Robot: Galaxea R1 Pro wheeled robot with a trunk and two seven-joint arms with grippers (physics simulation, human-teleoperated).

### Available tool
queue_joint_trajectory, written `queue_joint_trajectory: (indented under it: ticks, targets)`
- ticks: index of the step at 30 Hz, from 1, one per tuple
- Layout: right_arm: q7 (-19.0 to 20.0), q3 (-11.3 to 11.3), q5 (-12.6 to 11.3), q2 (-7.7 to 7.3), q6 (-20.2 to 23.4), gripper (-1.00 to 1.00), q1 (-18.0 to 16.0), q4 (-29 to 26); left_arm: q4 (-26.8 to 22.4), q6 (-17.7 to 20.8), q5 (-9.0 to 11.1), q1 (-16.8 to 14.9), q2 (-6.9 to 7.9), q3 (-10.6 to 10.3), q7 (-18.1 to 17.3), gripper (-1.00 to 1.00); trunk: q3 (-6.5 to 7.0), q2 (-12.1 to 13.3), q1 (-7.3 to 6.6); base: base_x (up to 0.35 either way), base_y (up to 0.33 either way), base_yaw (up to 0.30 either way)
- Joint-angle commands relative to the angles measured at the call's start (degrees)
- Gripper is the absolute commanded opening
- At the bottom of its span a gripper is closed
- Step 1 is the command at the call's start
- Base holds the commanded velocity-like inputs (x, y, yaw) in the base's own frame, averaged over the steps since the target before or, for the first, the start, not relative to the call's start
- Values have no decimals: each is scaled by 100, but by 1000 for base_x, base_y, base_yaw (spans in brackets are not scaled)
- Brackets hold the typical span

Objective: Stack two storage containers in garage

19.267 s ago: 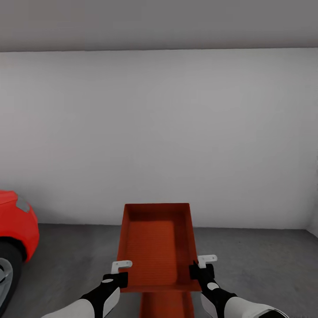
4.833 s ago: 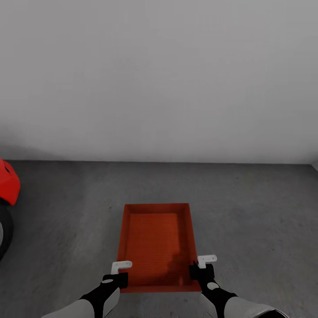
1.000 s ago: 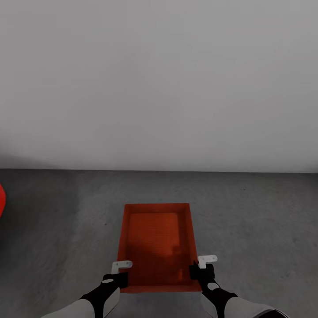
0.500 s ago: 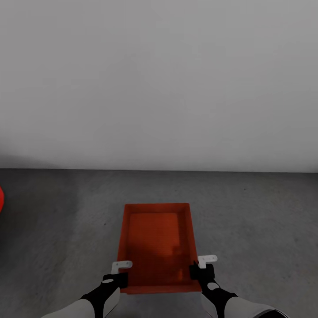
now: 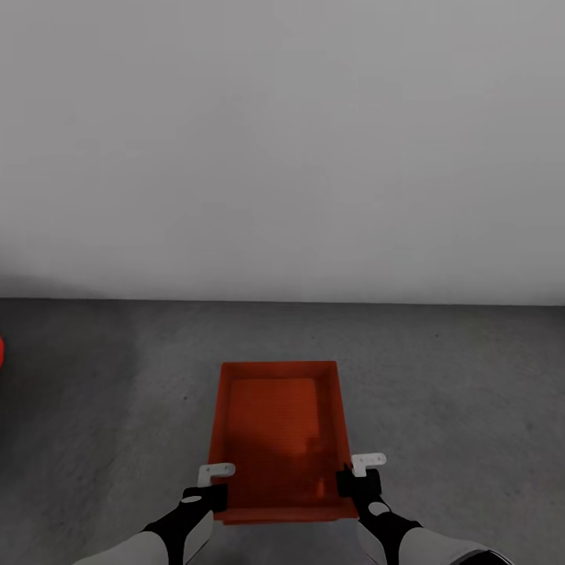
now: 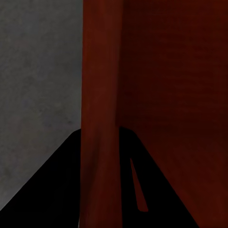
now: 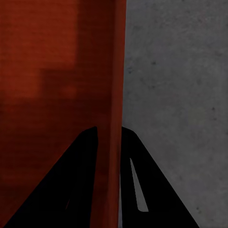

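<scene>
Bin (image 5: 278, 431) held level over garage floor (image 5: 455, 392), left gripper (image 5: 210, 488) and right gripper (image 5: 355, 476) each pinching a side wall; the red car (image 5: 1, 351) has nearly slipped from sight.

Under me I see the floor (image 5: 463, 377), smooth dark grey concrete with faint mottling, running up to the foot of a plain white wall (image 5: 282, 157). Whether the orange-red container (image 5: 278, 431) rests on that concrete or hangs just above it, I cannot tell from here.
</scene>
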Motion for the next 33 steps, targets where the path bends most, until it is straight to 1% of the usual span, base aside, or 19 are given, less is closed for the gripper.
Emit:
queue_joint_trajectory:
  ticks: [1,23,33]
  targets:
    - [-8,-267,-104,37,-28,-100,-6,12,-14,2,4,-2,-6,90,61,-100,-22,-45,23,0,0,0]
    - [-8,-263,-106,36,-19,-100,-6,12,-14,2,4,-2,-6,90,60,-100,-417,-927,506,0,0,0]
    - [-8,-263,-104,37,-26,-100,-6,12,-14,2,3,-2,-11,90,69,-100,-417,-927,506,0,0,0]
